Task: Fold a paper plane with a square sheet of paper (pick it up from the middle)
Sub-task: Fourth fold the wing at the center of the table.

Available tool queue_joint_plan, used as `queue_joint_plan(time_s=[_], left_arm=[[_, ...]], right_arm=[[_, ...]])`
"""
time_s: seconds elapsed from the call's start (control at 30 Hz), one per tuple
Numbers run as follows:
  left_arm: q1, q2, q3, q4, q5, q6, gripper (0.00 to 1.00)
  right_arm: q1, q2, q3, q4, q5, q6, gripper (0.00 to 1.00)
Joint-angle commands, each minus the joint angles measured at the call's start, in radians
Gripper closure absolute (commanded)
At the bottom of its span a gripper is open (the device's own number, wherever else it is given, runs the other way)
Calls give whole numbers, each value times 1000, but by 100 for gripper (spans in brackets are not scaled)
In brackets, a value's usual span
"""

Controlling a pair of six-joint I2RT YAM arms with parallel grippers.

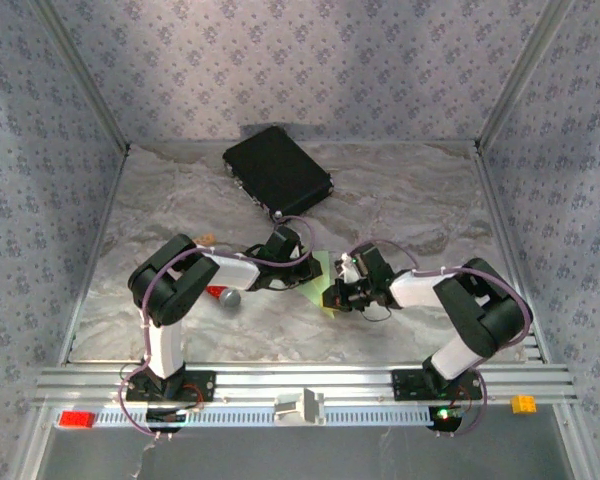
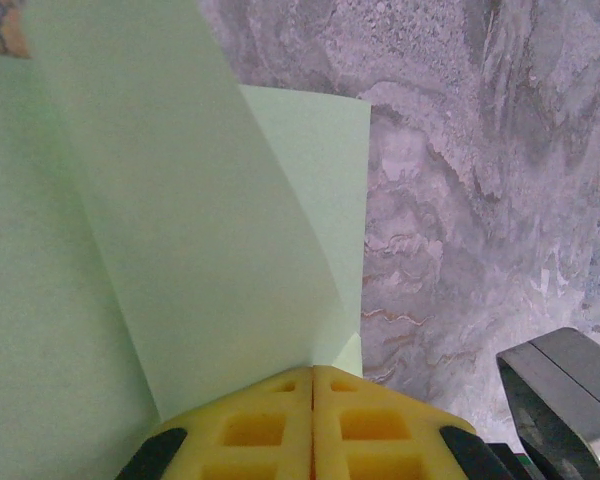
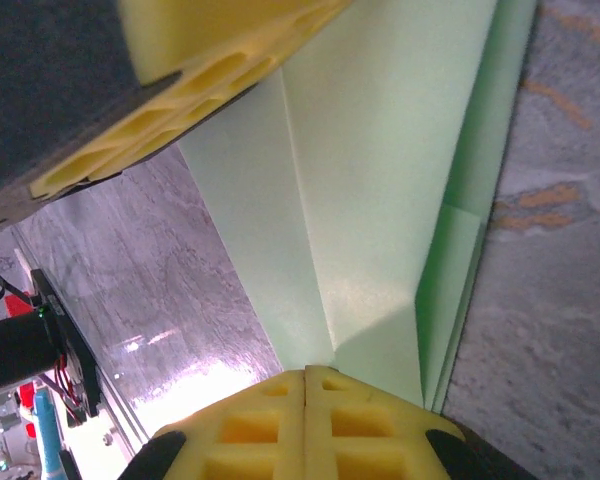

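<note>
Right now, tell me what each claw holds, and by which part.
The left claw pinches the green paper by a lifted flap's edge; the right claw pinches its folded layers at the opposite side.

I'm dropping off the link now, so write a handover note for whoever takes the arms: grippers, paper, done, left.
Left gripper: shut on the green paper, one flap curling up.
Right gripper: shut on the same paper from the other side.
Paper is mid-table between them; black case behind, red-handled tool to its left.
Done: gripped, several layers folded.
Left: finish the dart shape; not there yet.
</note>
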Motion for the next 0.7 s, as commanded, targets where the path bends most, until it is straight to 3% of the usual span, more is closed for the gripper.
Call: queue_joint_plan(time_s=[0.0,0.67], left_arm=[[2,34,-26,-46,-24,7,93],[6,41,-40,-34,-33,-9,93]], right_arm=[[7,2,-55,-41,20,18,96],[49,-221,-260,-54,66,74,95]])
